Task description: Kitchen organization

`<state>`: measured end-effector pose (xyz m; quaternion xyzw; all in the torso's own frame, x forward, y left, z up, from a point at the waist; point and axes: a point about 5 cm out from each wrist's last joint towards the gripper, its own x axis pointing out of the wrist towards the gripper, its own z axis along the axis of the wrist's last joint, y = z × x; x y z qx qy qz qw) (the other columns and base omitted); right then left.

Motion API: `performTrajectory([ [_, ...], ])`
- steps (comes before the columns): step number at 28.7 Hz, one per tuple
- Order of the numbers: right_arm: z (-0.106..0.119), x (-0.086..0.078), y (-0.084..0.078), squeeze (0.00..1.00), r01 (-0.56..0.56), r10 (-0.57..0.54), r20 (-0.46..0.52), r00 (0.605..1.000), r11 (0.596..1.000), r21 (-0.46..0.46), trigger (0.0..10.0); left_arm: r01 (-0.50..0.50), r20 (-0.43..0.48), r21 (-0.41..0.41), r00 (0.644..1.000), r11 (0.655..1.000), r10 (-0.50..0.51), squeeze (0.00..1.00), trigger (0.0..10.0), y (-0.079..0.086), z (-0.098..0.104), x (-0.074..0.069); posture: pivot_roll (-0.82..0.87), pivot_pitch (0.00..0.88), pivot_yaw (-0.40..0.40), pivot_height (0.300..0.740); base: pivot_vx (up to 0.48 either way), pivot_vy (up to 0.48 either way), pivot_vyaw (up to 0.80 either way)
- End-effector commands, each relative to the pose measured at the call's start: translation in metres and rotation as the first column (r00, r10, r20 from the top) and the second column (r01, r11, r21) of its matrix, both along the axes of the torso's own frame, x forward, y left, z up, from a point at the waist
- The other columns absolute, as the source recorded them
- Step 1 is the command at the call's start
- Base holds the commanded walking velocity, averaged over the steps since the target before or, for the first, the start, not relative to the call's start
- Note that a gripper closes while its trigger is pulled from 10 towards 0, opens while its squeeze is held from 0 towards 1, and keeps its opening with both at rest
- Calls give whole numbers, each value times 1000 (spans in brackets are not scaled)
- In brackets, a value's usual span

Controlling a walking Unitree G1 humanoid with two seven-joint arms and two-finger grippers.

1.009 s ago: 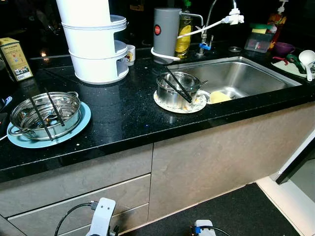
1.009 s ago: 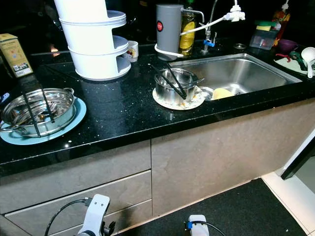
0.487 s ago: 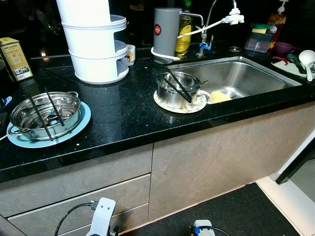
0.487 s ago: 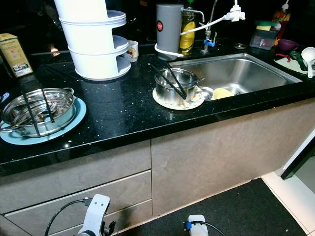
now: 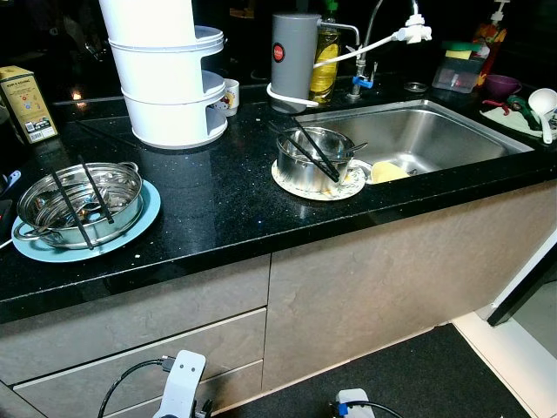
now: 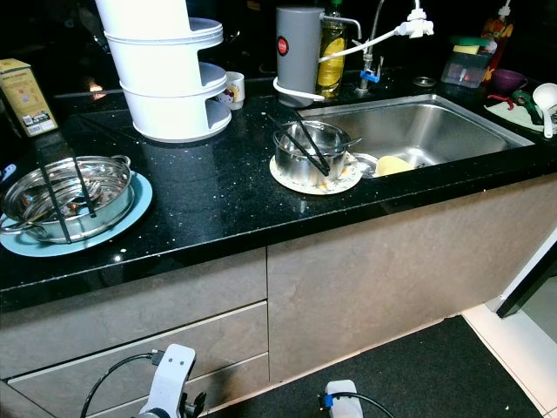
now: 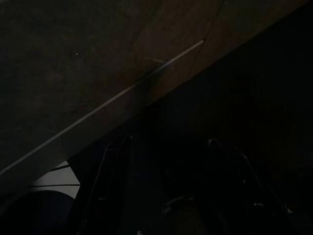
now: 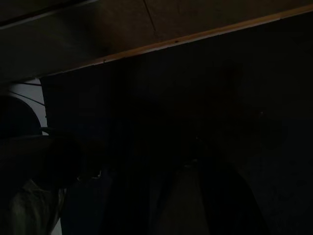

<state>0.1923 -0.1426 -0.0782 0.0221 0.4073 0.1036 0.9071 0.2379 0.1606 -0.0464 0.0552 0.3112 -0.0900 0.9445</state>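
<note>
On the black counter (image 5: 218,200) at the left, a steel pot (image 5: 80,202) sits on a light blue plate (image 5: 130,231) with two black sticks lying across it. A second steel pot (image 5: 313,158) stands on a white plate (image 5: 348,187) beside the sink (image 5: 435,131), with black sticks leaning out of it. A yellow sponge (image 5: 387,171) lies in the sink. Both arms hang idle low in front of the cabinet. My left gripper (image 7: 168,161) and right gripper (image 8: 166,166) are faint dark shapes in the wrist views.
A white tiered rack (image 5: 170,78) and a grey canister (image 5: 294,57) stand at the back. A yellow box (image 5: 26,104) is at the far left. A bottle (image 5: 325,61), tap (image 5: 370,39), containers and a white ladle (image 5: 544,104) surround the sink. Grey drawers (image 5: 130,348) are below.
</note>
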Motion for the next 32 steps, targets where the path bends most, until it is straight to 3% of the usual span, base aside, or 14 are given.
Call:
performTrajectory([
  [1, -2, -4, 2, 0, -18, 18, -8, 1000, 1000, -4, 10000, 3, -24, -11, 1000, 1000, -3, 0, 10000, -3, -4, -4, -25, 86, -21, 740, 0, 0, 0],
  [32, -2, -4, -1, 0, 23, -22, -26, 999, 999, 33, 10000, 15, -33, -37, 999, 999, -17, 0, 10000, -7, -2, -1, -22, 97, -22, 740, 0, 0, 0],
])
